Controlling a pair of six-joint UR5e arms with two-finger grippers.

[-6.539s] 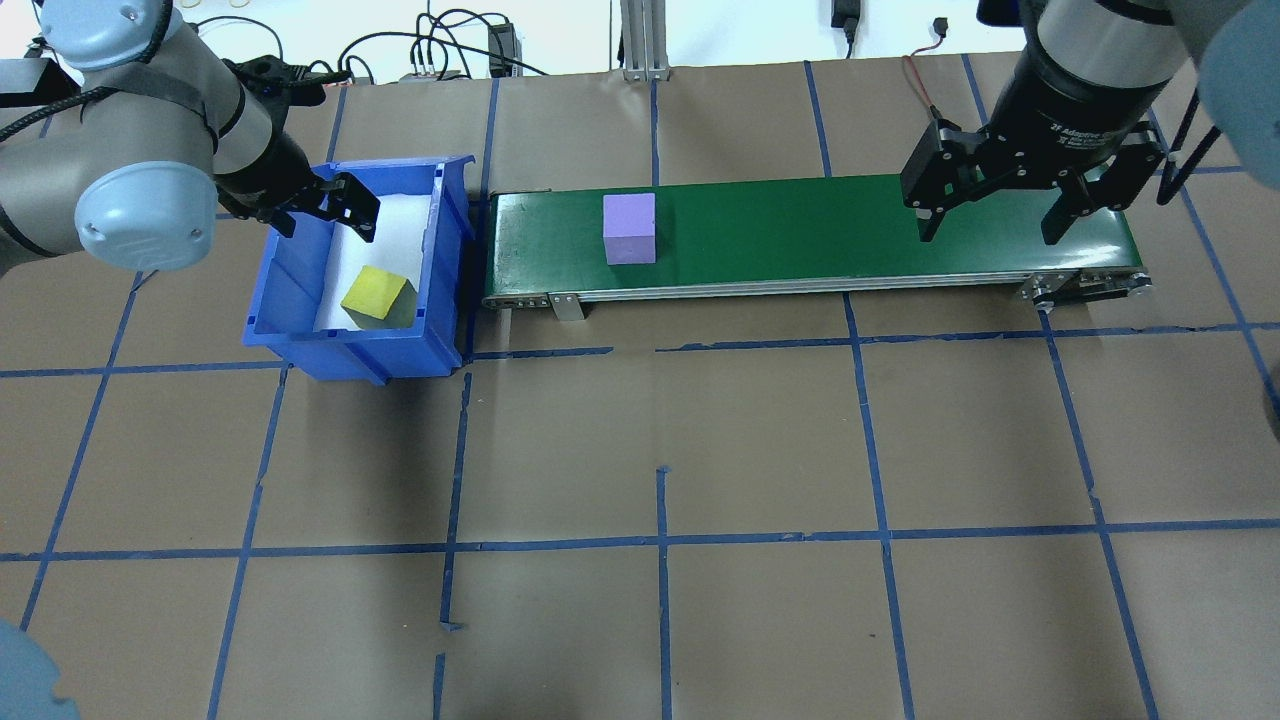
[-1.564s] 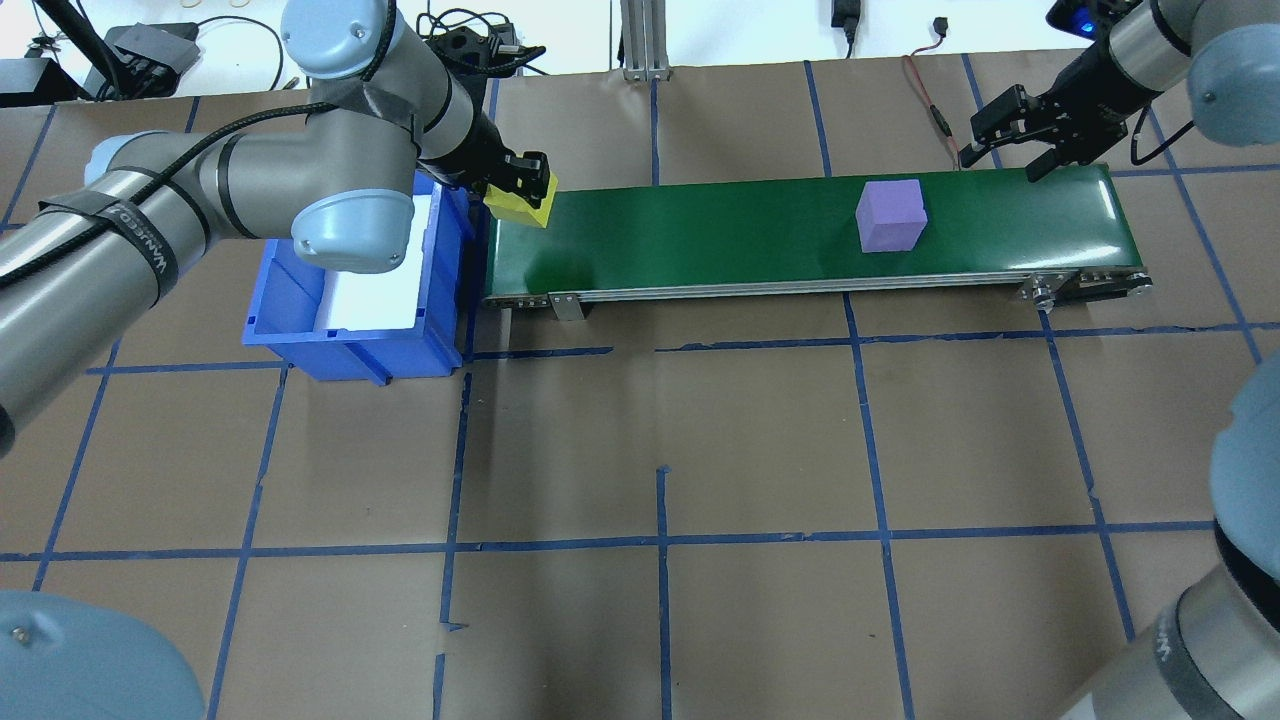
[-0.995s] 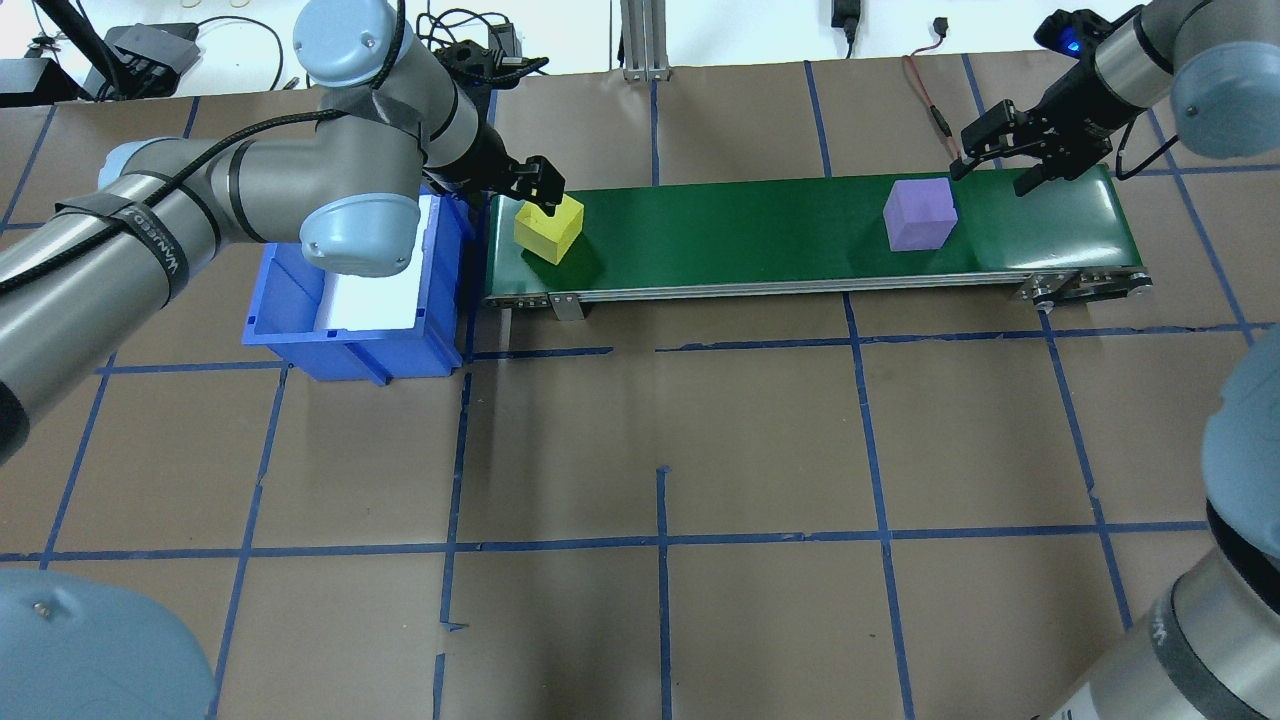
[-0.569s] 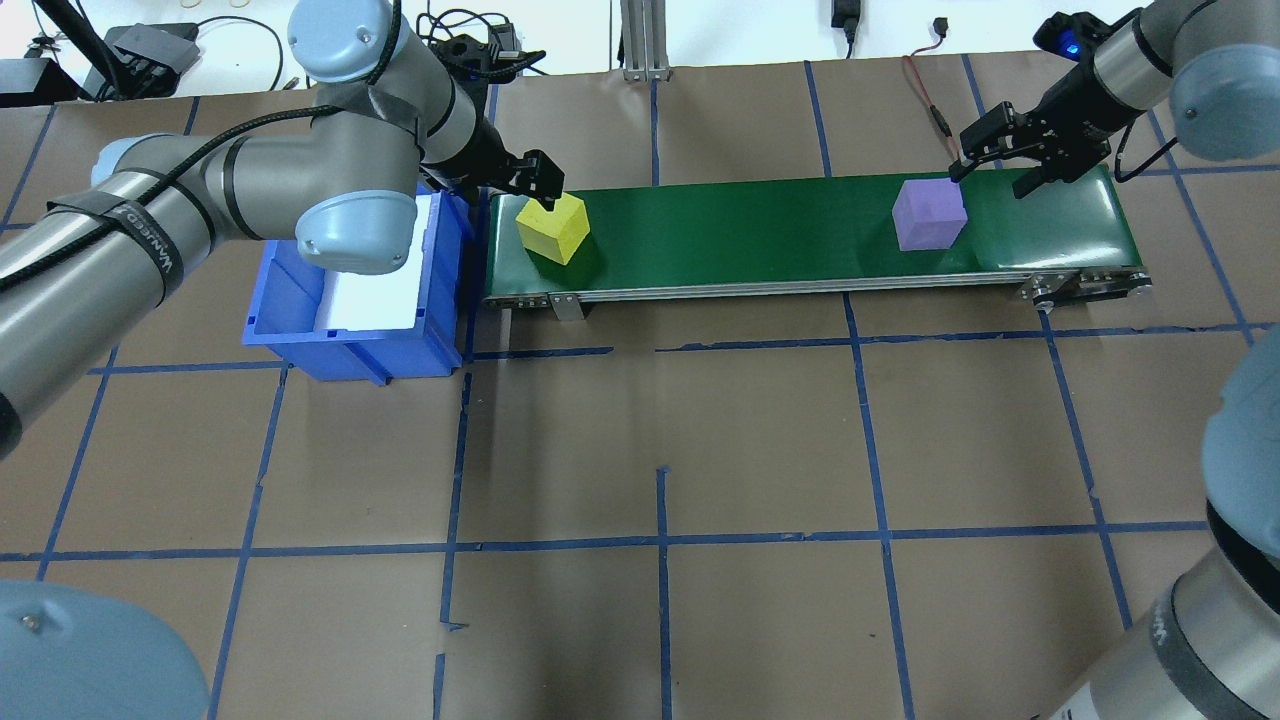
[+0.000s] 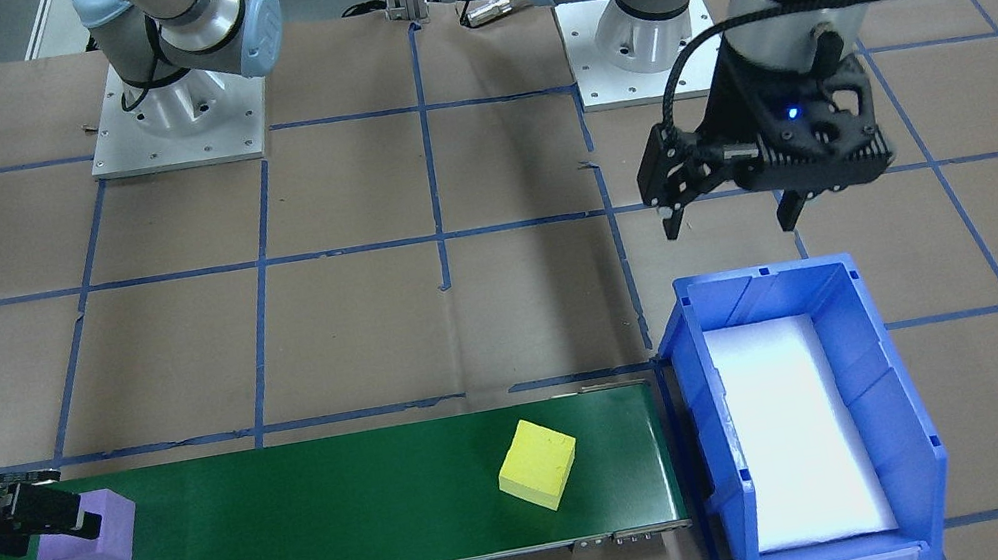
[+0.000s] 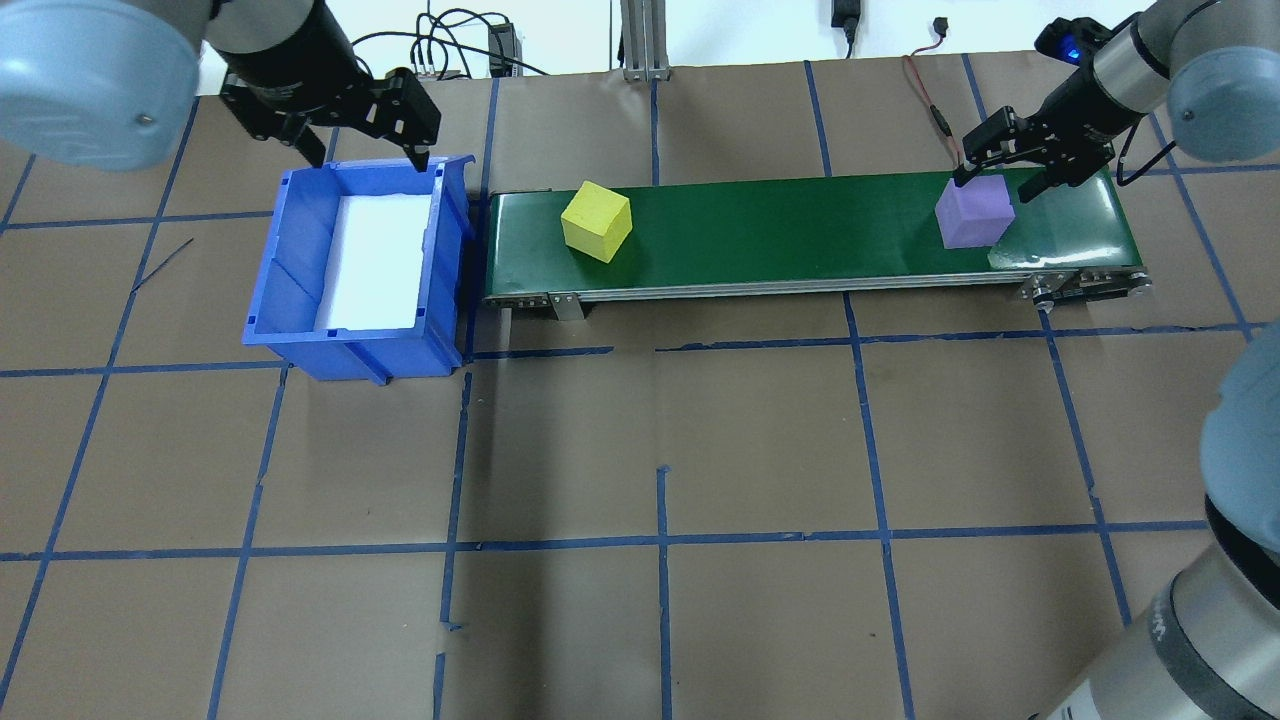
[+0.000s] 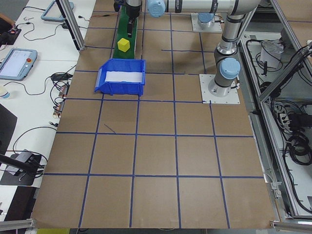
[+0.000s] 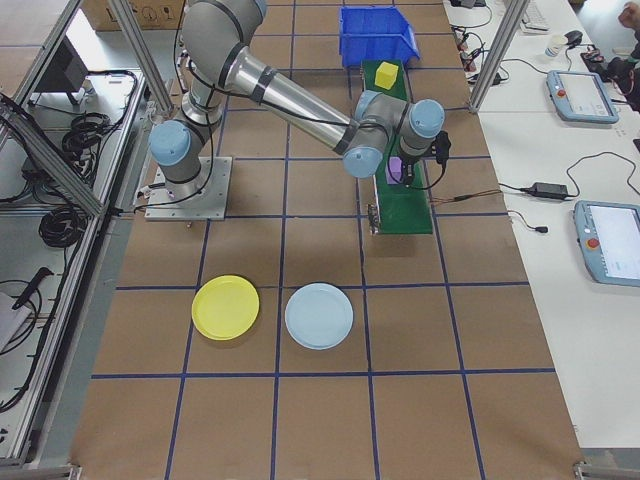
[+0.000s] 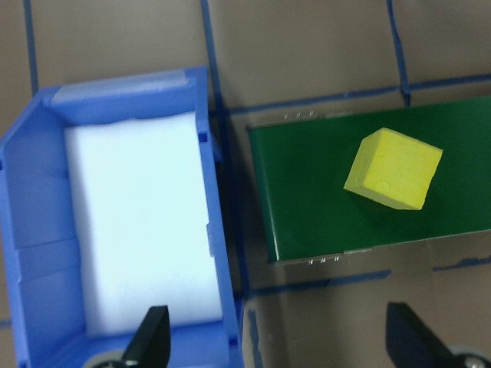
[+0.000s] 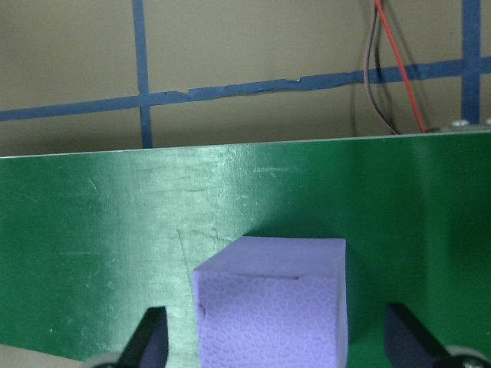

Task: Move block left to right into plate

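A purple foam block point(image 6: 975, 210) sits near the right end of the green conveyor belt point(image 6: 780, 235). My right gripper point(image 6: 995, 185) is open and straddles it; in the right wrist view the purple block point(image 10: 268, 303) stands between the fingertips with gaps on both sides. A yellow block point(image 6: 596, 221) lies free on the belt's left part, also seen as the yellow block point(image 9: 393, 169). My left gripper point(image 6: 365, 125) hangs open and empty over the far end of the blue bin point(image 6: 300, 340). The yellow plate point(image 8: 225, 307) lies on the table far from the belt, on the robot's right.
A light blue plate point(image 8: 319, 316) lies beside the yellow one. The bin holds only a white foam pad point(image 6: 375, 260) and butts against the belt's left end. Cables and a red wire point(image 6: 925, 100) run along the table's far edge.
My left gripper has let go of the yellow block and pulled back over the bin. Both blocks have travelled right along the belt; the purple one now sits between my right gripper's fingers.
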